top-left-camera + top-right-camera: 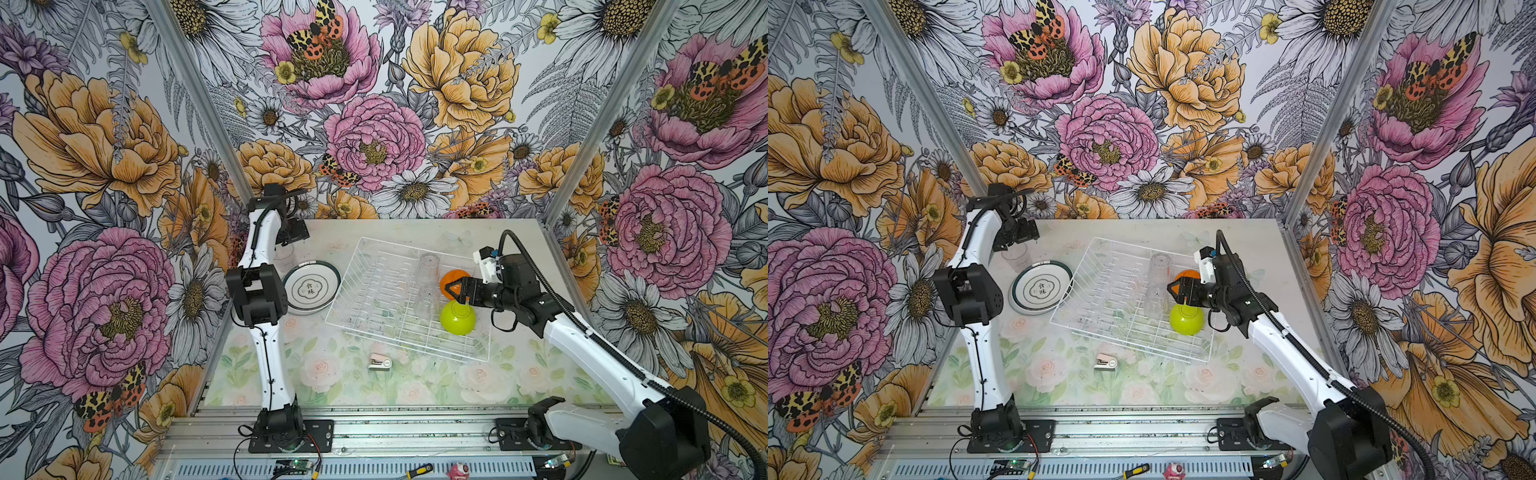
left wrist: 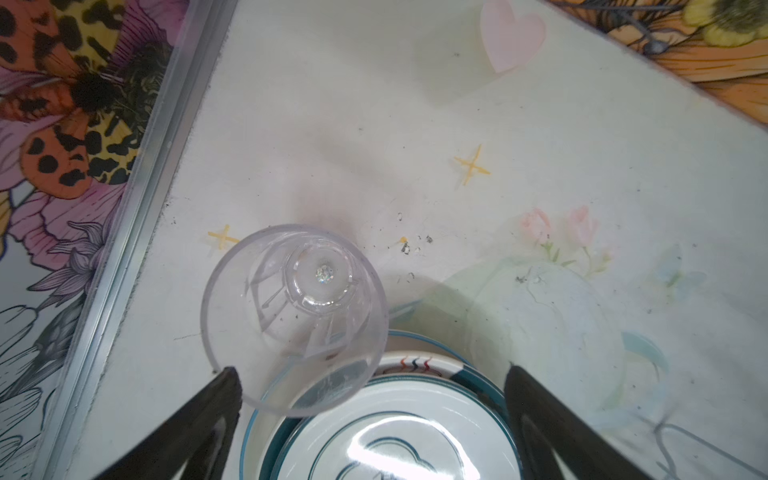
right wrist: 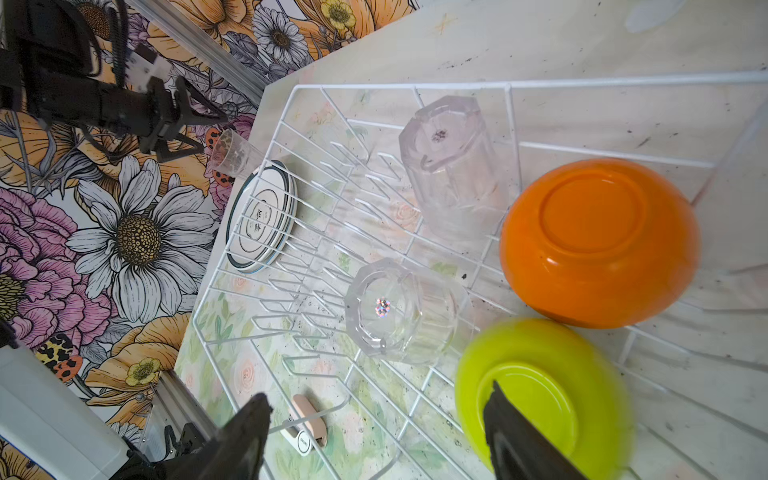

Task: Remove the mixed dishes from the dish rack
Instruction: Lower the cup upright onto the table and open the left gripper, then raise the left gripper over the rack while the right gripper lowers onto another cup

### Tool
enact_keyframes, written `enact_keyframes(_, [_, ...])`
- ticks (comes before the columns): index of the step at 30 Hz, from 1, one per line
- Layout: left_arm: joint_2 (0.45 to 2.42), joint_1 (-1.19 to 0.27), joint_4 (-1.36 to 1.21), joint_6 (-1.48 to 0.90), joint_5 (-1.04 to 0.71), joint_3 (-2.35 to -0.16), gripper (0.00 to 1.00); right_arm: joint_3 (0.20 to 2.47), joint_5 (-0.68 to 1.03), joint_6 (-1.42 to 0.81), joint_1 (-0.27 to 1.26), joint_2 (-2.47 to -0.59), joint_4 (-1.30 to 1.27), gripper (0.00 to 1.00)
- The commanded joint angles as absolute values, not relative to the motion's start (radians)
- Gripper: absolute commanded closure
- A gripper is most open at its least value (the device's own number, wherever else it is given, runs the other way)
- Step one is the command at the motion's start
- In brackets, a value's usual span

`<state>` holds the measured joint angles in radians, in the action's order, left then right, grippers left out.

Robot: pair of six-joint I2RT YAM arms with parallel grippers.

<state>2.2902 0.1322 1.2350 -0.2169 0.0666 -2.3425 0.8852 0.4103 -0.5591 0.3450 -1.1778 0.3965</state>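
Note:
The white wire dish rack (image 1: 407, 343) (image 3: 415, 85) sits mid-table. Inside it, two clear tumblers (image 3: 453, 166) (image 3: 399, 311), an orange bowl (image 1: 451, 276) (image 3: 598, 241) and a lime-green bowl (image 1: 457, 319) (image 3: 548, 399) stand upside down. My right gripper (image 1: 456, 293) (image 3: 376, 395) hovers open over the lime bowl's edge, holding nothing. Left of the rack lies a stack of teal-rimmed plates (image 1: 311, 286) (image 2: 395, 436). Behind the stack a third tumbler (image 1: 284, 257) (image 2: 293, 320) stands upright on the table. My left gripper (image 1: 296, 232) (image 2: 370, 370) is open just above it, fingers apart from the glass.
A small pink-white stapler-like object (image 1: 379, 362) (image 3: 307, 424) lies on the mat in front of the rack. The aluminium post and floral wall (image 2: 124, 208) run close beside the upright tumbler. A yellow-handled screwdriver (image 1: 419, 471) rests on the front rail.

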Motion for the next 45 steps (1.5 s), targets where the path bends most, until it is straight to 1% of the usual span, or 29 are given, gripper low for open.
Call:
enact_keyframes(1, [2.148,0.120,1.235,-0.220,0.058,-2.309,0.01,0.910,0.379,-0.571,0.336,-1.206,0.410,0.18])
enact_keyframes(4, [2.046,0.104,1.233,-0.227,0.050,-2.231,0.01,0.910,0.362,-0.594,0.341,-1.228,0.411,0.19])
enact_keyframes(9, [1.873,0.023,1.227,-0.218,0.064,-2.049,0.01,0.925,0.318,-0.625,0.392,-1.255,0.413,0.19])
enact_keyframes(16, [1.654,-0.168,1.193,-0.265,0.095,-1.755,0.01,0.986,0.218,-0.658,0.484,-1.346,0.426,0.19])
enact_keyframes(19, [1.596,-0.240,1.145,-0.314,0.062,-1.640,0.01,0.997,0.155,-0.680,0.514,-1.379,0.426,0.20])
enact_keyframes(23, [1.549,-0.322,1.068,-0.369,-0.019,-1.549,0.01,1.020,0.141,-0.691,0.536,-1.432,0.426,0.20])
enact_keyframes(27, [1.514,-0.383,0.990,-0.390,-0.013,-1.485,0.01,1.048,0.111,-0.691,0.570,-1.481,0.426,0.19])
enact_keyframes(33, [1.474,-0.395,0.831,-0.425,-0.047,-1.344,0.02,1.076,0.075,-0.697,0.614,-1.534,0.426,0.18])
enact_keyframes(45, [1.461,-0.411,0.811,-0.393,-0.072,-1.324,0.01,1.118,0.001,-0.700,0.648,-1.611,0.441,0.16])
